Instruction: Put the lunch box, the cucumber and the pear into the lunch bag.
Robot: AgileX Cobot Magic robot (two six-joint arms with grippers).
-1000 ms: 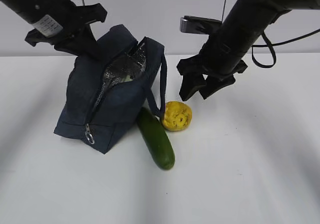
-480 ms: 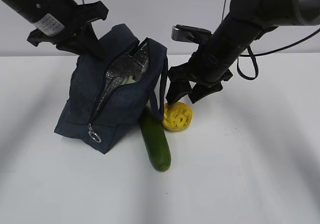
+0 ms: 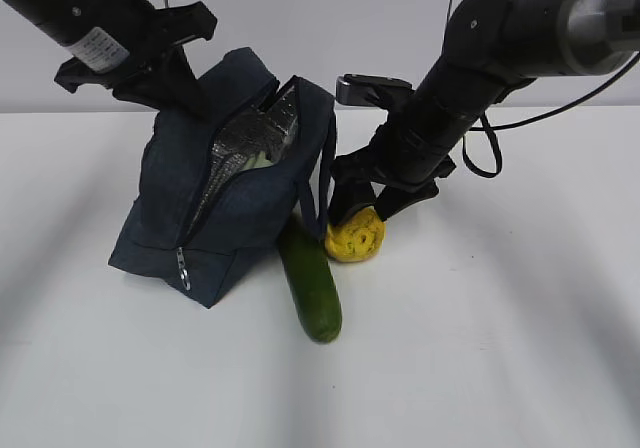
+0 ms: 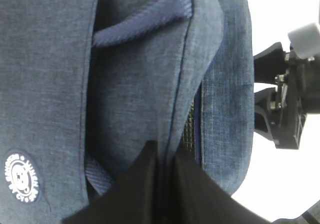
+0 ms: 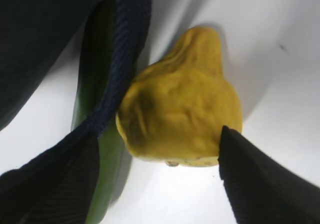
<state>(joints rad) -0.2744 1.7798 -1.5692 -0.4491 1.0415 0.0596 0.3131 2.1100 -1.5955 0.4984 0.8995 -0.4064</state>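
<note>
Your right tool [image 3: 358, 204] stands wide open astride the pear [image 3: 354, 235] on the table [image 3: 500, 318], beside the cucumber [image 3: 311, 280]. Your left tool [image 4: 162, 184] is pinched closed on the lunch bag [image 3: 215, 193], whose zipper gapes open.
</note>
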